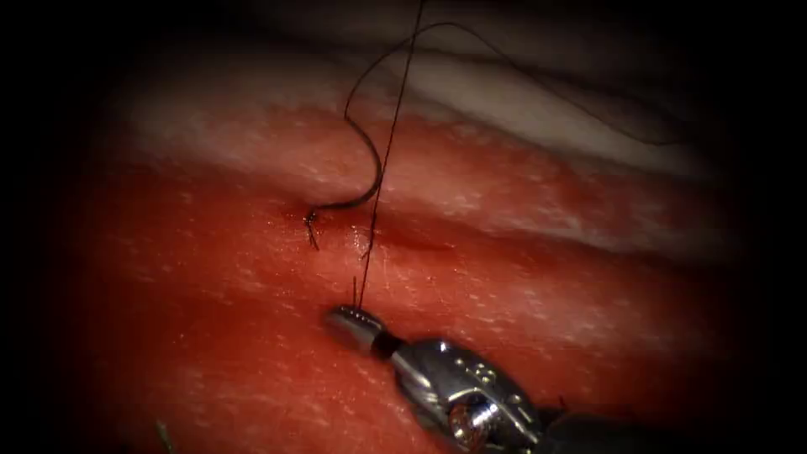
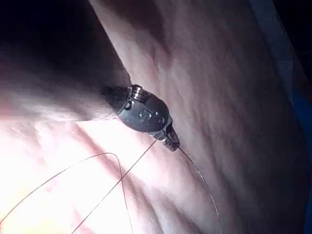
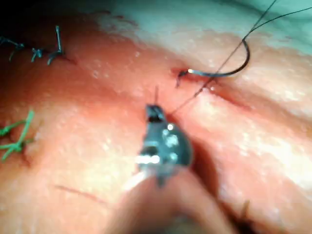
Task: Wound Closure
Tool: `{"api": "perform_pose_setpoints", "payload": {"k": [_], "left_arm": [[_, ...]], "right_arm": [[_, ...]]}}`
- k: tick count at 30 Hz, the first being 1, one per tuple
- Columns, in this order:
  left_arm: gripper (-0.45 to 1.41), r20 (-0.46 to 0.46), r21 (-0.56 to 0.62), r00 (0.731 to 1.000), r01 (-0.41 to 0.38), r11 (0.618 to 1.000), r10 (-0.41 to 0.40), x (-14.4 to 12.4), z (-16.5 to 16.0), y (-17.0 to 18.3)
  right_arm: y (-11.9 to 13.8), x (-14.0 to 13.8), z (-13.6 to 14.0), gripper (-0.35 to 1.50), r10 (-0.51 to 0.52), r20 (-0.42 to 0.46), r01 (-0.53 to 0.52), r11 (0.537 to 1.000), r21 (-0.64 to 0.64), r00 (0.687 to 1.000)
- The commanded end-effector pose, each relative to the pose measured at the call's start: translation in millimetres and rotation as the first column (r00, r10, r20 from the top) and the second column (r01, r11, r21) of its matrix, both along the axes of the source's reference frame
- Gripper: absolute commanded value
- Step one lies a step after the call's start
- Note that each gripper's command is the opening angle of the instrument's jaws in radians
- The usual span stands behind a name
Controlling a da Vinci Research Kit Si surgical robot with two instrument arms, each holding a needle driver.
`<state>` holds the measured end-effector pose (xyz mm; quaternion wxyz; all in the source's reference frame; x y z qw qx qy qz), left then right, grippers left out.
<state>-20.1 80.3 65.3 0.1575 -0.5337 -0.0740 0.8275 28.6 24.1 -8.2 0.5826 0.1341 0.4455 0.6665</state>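
Right end effector (image 1: pixel 353 318) comes in from 4 o'clock in the endoscope view and its jaws are pinched tight on the thread (image 1: pixel 387 168), with a tiny stub poking out past the tips. From there the thread runs dead straight up to 12 o'clock and out of frame. My guess is it's that taut because both ends are being held. In the left wrist view the left end effector (image 2: pixel 171 142) looks clamped on a strand too, with thread leaving it on both sides.

The taut line crosses the cut (image 1: pixel 403 238) near its left end, where the tissue (image 1: pixel 210 277) is wet with red fluid. Grabbing low, just below the cut on the 6 o'clock side, probably keeps the pull close to the surface of the tissue instead of yanking on it from far off.

Now the part I'm unsure about. There's a thicker dark curve (image 1: pixel 376 181) hooking from the cut's left end round towards 12 o'clock, then thinning into slack thread that loops off to 2 o'clock. It could be the needle with one end at the tissue, or just stiff thread off a knot. I honestly can't tell, or whether it goes into the tissue. Neither tool is touching it. A short tail (image 1: pixel 313 238) sticks out right beside its lower end.

Right wrist view also has dark knots (image 3: pixel 36 51) and a green stitch (image 3: pixel 17 136) well away from the action
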Motion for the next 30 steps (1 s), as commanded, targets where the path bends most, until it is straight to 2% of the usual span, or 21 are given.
{"api": "perform_pose_setpoints", "payload": {"k": [1,7,15,25,27,28,29,30], "left_arm": [[-0.35,-0.013,-0.002,1.0,-0.011,1.0,0.01,-0.7,0.8,0.0],[-0.35,-0.071,-0.015,0.997,-0.038,0.999,0.037,-2.3,2.4,-0.5],[-0.35,-0.08,-0.014,0.996,-0.045,0.999,0.044,-2.9,3.0,-0.8],[-0.35,-0.07,-0.004,0.996,-0.053,0.999,0.053,-3.1,3.2,-0.7],[-0.35,-0.056,0.015,0.997,-0.043,0.999,0.044,-2.7,2.8,-0.7],[-0.35,-0.046,0.025,0.998,-0.038,0.999,0.039,-2.4,2.5,-0.7],[-0.35,-0.023,0.048,0.999,-0.031,0.998,0.032,-1.7,1.4,-0.7],[-0.35,-0.013,0.056,0.999,-0.031,0.998,0.032,-1.3,0.8,-0.7]], "right_arm": [[-0.5,1.2,0.0,-0.35,-0.003,-0.006,0.003,1.0,-0.002,1.0],[-1.9,1.9,-0.9,-0.35,-0.009,-0.011,0.009,1.0,-0.004,1.0],[-3.6,2.6,-1.2,-0.35,-0.026,-0.026,0.026,1.0,-0.012,0.999],[-3.5,2.8,-1.3,-0.35,-0.025,-0.026,0.025,1.0,-0.01,0.999],[-3.2,2.8,-1.3,-0.35,-0.04,-0.019,0.039,0.998,-0.052,0.999],[-3.0,2.7,-1.3,0.07,-0.054,-0.022,0.052,0.995,-0.085,0.998],[-2.6,2.6,-1.4,0.91,-0.077,-0.036,0.07,0.985,-0.16,0.996],[-2.5,2.5,-1.5,1.05,-0.095,-0.027,0.088,0.976,-0.2,0.995]]}}
